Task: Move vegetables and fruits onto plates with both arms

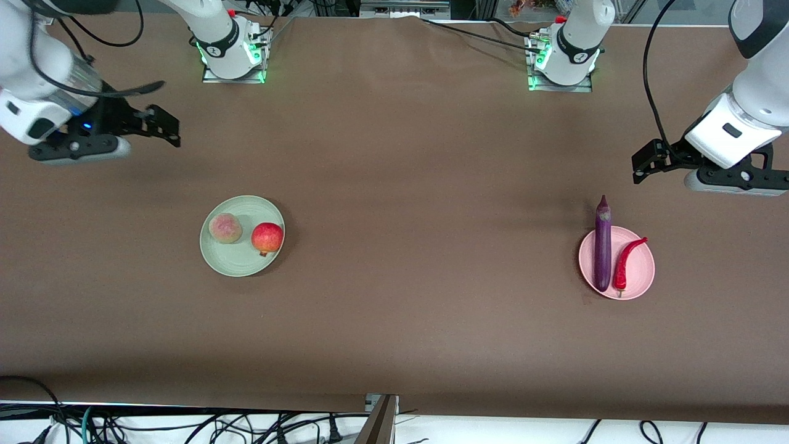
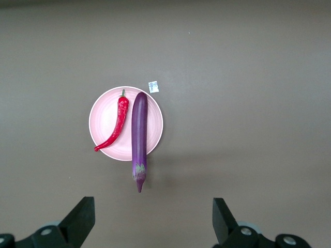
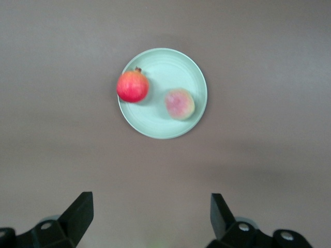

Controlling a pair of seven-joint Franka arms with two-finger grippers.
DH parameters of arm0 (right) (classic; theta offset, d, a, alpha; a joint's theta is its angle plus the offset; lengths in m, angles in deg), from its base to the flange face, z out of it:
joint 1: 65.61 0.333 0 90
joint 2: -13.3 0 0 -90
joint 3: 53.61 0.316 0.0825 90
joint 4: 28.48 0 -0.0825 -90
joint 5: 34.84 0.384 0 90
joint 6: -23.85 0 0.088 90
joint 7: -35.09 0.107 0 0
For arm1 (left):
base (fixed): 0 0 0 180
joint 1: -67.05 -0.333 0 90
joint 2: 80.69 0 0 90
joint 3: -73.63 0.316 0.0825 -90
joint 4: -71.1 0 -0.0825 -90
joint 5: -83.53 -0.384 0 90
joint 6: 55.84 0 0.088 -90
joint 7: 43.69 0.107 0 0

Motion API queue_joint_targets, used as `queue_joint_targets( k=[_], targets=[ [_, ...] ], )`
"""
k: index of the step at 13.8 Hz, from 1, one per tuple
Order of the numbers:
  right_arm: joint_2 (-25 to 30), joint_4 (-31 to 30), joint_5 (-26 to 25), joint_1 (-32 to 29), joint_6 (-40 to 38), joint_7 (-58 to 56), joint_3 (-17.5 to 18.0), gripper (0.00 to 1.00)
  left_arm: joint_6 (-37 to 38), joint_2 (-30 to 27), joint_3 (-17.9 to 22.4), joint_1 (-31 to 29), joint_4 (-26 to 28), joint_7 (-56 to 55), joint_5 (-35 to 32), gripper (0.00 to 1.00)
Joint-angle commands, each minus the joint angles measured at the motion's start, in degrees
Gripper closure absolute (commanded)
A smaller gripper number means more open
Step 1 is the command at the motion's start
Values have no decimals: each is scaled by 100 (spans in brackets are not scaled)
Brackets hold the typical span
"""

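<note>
- Nearest the front camera sits the pale pink plate (image 1: 641, 280), toward my left arm's end of the table, with the red chili pepper (image 1: 625, 264) lying on it and the purple eggplant (image 1: 602, 246) on it too.
- On the clock face of that plate in the front view, the eggplant runs from about 7 o'clock up past 11, its pale stem cap overhanging the rim onto the table; the chili curves from 6 toward 1.
- Toward my right arm's end, the pale green plate (image 1: 237, 262) carries the peach (image 1: 225, 227) at about 10 o'clock and the pomegranate (image 1: 267, 238) at about 3, near the rim; the two fruits are apart.
- My left gripper (image 1: 644, 163) hangs over bare table, up from the pink plate at about 1 o'clock; its fingers are spread wide and hold nothing.
- My right gripper (image 1: 165, 125) hangs over bare table, up from the green plate at about 11 o'clock, fingers likewise parted and empty.
- As I judge it, the task looks finished: both vegetables are plated, both fruits are plated, and nothing loose remains on the table (image 1: 407, 185).
- Only the eggplant's overhang gives me any doubt, yet it appears to rest steadily.
</note>
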Motion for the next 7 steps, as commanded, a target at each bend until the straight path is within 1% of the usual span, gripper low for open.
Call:
queue_joint_targets(
  k=[1, 5, 7],
  targets=[
    [-158, 404, -78, 17, -370, -16, 39, 0, 127, 23, 15, 31, -124, 122, 31, 0],
    [-237, 439, -87, 26, -317, 37, 48, 0, 127, 23, 6, 40, -124, 131, 31, 0],
    [-325, 623, -96, 26, -344, -7, 57, 0, 127, 23, -3, 40, -124, 131, 31, 0]
  ],
)
